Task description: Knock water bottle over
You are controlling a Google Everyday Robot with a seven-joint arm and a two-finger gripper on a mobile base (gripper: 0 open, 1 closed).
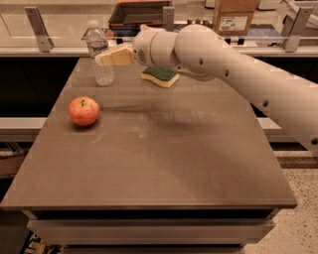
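Now the pincer (102,58) sits against the water bottle (103,74), seemingly touching its label; clenched or released, I cannot tell. Bottle upright on the surface (164,149), knock not yet done.

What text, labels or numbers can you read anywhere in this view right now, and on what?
Label band on the water bottle: coloured print, too blurred to read.
White sticker on the cardboard box behind the table: dark print, too small to read.
The tool, at the water bottle's upper half: no markings visible.
No other text is visible.
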